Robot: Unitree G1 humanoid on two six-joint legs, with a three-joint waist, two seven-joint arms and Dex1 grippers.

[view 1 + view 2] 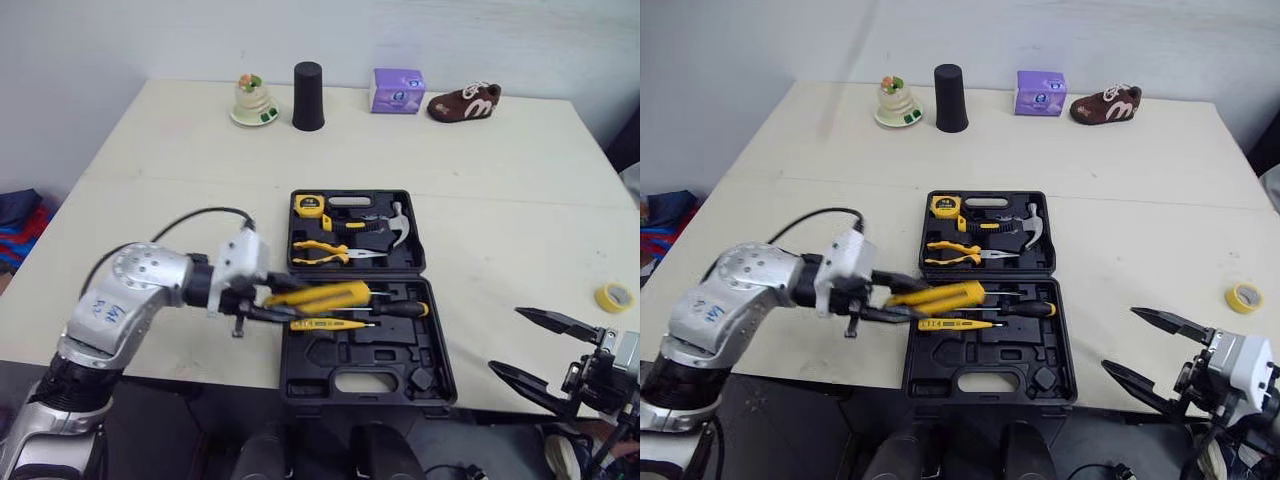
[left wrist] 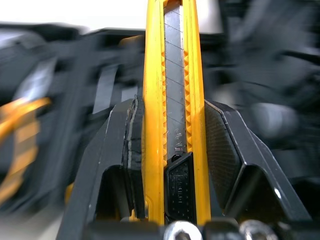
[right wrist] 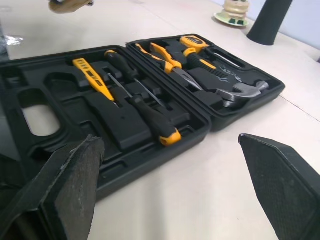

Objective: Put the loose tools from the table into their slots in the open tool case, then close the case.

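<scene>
While the left gripper holds the yellow knife tight, the knife hangs over the near half of the tool case. Its long side points toward the robot's right. A screwdriver and a yellow tester lie just beside it. The right gripper is wide open, well apart.

One tool case holds one tape measure, one hammer, one pair of pliers, two screwdrivers and one tester pen. Outside it: one utility knife, one tape roll, one shoe, one box, one cup, one ornament.
</scene>
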